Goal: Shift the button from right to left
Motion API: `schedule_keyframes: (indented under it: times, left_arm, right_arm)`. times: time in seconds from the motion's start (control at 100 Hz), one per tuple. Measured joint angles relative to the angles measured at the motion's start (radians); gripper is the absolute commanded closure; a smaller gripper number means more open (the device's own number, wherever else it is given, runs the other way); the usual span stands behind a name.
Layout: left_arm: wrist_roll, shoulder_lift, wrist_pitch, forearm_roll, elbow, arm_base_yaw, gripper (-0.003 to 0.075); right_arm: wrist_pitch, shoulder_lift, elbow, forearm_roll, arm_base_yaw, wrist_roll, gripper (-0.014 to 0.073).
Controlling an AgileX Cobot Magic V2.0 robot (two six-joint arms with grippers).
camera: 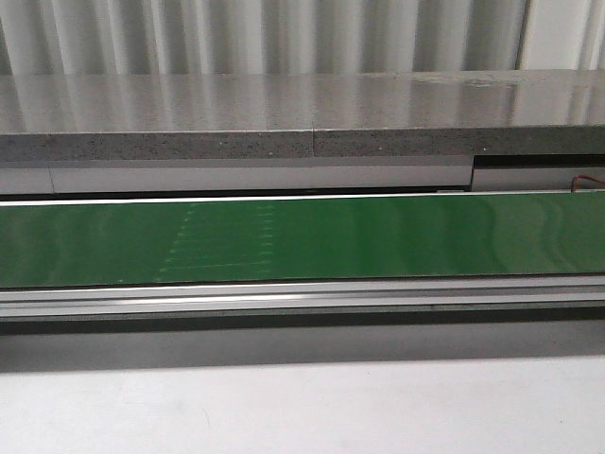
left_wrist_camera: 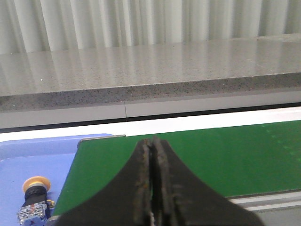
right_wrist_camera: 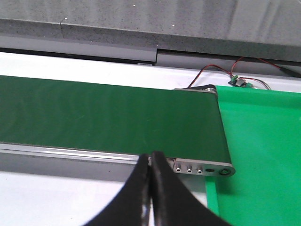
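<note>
Left gripper (left_wrist_camera: 151,188): black fingers pressed together, nothing between them; poised over the near edge of the belt.
Right gripper (right_wrist_camera: 150,188): fingers closed tip to tip, empty; above the near rail of the belt, close to its end.
Button (left_wrist_camera: 34,200): lying on the blue tray, off to the side of the left gripper and apart from it; yellow cap pointing away from the camera, black collar behind it, clear-and-blue block nearest the lens. Not seen in the front or right wrist views.
Blue tray (left_wrist_camera: 33,155): flat against the end of the belt, beside the left gripper.
Belt (camera: 302,238): green, bare, running across the front view between metal rails; in the left wrist view passing under the fingertips.
Belt end (right_wrist_camera: 202,169): metal end plate with small round holes, just beyond the right gripper's tips.
Green mat (right_wrist_camera: 263,155): bright green sheet past the belt end, to the side of the right gripper.
Wires (right_wrist_camera: 221,70): red and black leads to a small board, beyond the belt's far corner, well away from the right gripper.
Ledge (camera: 284,113): grey speckled slab behind the belt.
</note>
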Motion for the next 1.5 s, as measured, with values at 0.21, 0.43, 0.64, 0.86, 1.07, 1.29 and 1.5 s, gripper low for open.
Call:
schedule_keyframes:
  times: [0.21,0.43,0.64,0.86,1.07,1.29,1.5]
  left_arm:
    - [0.000,0.000,0.001,0.000,0.000,0.000,0.0741]
    - [0.000,0.000,0.001,0.000,0.000,0.000,0.0741]
    - [0.000,0.000,0.002,0.000,0.000,0.000,0.0741]
    - [0.000,0.000,0.002,0.000,0.000,0.000,0.0741]
    - [0.000,0.000,0.002,0.000,0.000,0.000,0.0741]
    - [0.000,0.000,0.002,0.000,0.000,0.000,0.0741]
    - [0.000,0.000,0.002,0.000,0.000,0.000,0.0741]
  right_arm:
    - [-0.144,0.000,0.066,-0.050,0.000,0.000,0.0661]
    - [-0.458,-0.046,0.246,-0.066,-0.016,0.038,0.0661]
    - [-0.555,-0.140,0.393,-0.087,-0.051,0.115,0.0661]
    - [-0.537,-0.185,0.410,-0.135,-0.051,0.135,0.0661]
    - [-0.537,-0.185,0.410,-0.143,-0.056,0.136,0.0661]
    - [-0.537,-0.185,0.410,-0.145,-0.056,0.137,0.0661]
    - [-0.537,-0.185,0.410,-0.145,-0.056,0.137,0.0661]
